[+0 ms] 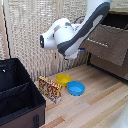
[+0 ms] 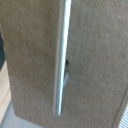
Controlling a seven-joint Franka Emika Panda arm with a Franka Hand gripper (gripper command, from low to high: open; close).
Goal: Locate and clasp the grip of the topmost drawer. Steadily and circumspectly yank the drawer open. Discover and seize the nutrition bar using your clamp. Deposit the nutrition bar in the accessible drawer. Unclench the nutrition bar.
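Observation:
The topmost drawer (image 1: 111,44) is at the exterior view's right, brown with a slim silver handle (image 1: 97,42). Its front seems to stand out from the dresser, with a dark gap above it. In the wrist view the drawer front (image 2: 95,60) fills the picture and the silver handle (image 2: 62,55) runs across it close up. The white arm (image 1: 75,35) reaches down from the upper right. Its clamp is mostly hidden behind the arm, and no fingers show in the wrist view. The nutrition bar (image 1: 50,89) stands on its edge on the wooden floor, well below the arm.
A yellow bowl (image 1: 63,78) and a blue bowl (image 1: 76,88) sit on the floor beside the bar. A black open box (image 1: 17,95) stands at the exterior view's left. A lower drawer (image 1: 112,65) sits under the top one. A pale woven wall is behind.

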